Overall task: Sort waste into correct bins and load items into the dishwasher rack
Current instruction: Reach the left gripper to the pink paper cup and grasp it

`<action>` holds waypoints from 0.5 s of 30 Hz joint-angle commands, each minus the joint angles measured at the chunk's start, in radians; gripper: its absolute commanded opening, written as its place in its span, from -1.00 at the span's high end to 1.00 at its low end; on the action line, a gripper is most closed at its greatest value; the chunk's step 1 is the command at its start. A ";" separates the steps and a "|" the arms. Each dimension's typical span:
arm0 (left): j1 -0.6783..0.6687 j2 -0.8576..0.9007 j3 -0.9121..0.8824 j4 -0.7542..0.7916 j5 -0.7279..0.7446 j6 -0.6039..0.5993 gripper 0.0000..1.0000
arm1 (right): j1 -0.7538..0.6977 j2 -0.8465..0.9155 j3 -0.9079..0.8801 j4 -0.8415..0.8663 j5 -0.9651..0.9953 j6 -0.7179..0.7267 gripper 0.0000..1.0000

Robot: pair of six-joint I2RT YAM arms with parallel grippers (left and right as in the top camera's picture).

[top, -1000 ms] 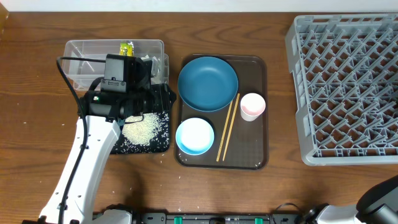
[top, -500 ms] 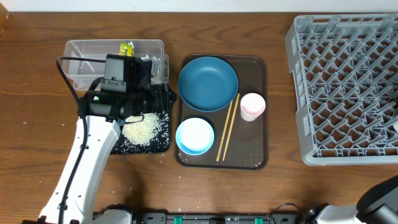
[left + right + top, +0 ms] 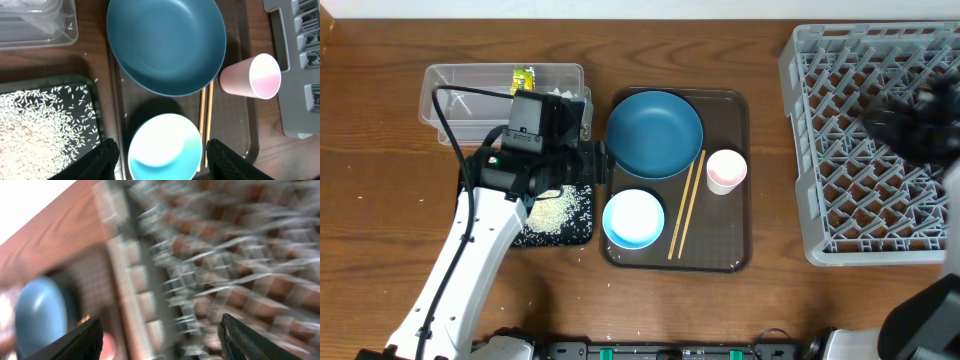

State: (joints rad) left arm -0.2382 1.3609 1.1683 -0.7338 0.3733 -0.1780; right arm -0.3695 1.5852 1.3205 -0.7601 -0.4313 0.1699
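- Since the earlier overhead frames, the left arm has shifted right toward the brown tray point(image 3: 741, 258). The right arm now shows as a blur above the dishwasher rack point(image 3: 840, 150).
- Left end effector point(image 3: 161, 148): fingers spread wide, holding nothing. In the wrist view they straddle the pale blue bowl point(image 3: 633, 219) from above.
- Right end effector point(image 3: 161, 332): fingers apart, with nothing seen between them. The view is motion-blurred.
- Item positions: the bowl sits at the front left of the brown tray, with the blue plate point(image 3: 654, 133) behind it. The chopsticks point(image 3: 686, 203) and a pink-lined cup point(image 3: 726, 171) lie to the right. None is in the rack.
- The rice point(image 3: 552, 208) lies on the black tray point(image 3: 584, 236).
- Probable step: bowl pickup. The bowl looks nearly as wide as the finger opening, so pinching one rim wall should be more secure than spanning it.
- Keep the outer finger off the chopsticks just beside the bowl, and lift vertically before traversing the desk.
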 commanded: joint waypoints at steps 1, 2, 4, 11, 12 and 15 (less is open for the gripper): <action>-0.030 0.012 0.005 0.025 -0.027 0.020 -0.21 | 0.102 -0.020 0.009 -0.033 0.074 -0.033 -0.50; -0.043 0.017 0.005 0.044 -0.026 0.020 -0.21 | 0.124 -0.020 0.009 -0.044 0.113 -0.033 -0.51; -0.076 0.035 0.005 0.090 -0.019 0.013 -0.22 | 0.162 -0.021 0.009 -0.069 0.200 -0.033 -0.54; -0.225 0.222 0.029 0.290 -0.019 -0.015 -0.22 | 0.181 -0.047 0.009 -0.145 0.274 -0.033 -0.56; -0.242 0.250 0.035 0.316 -0.019 -0.015 -0.22 | 0.181 -0.050 0.009 -0.151 0.274 -0.032 -0.56; -0.291 0.335 0.045 0.406 -0.019 -0.018 -0.22 | 0.181 -0.053 0.009 -0.164 0.274 -0.033 -0.56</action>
State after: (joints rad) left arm -0.4896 1.6295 1.1790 -0.3706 0.3595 -0.1871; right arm -0.1917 1.5616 1.3205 -0.9173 -0.1848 0.1482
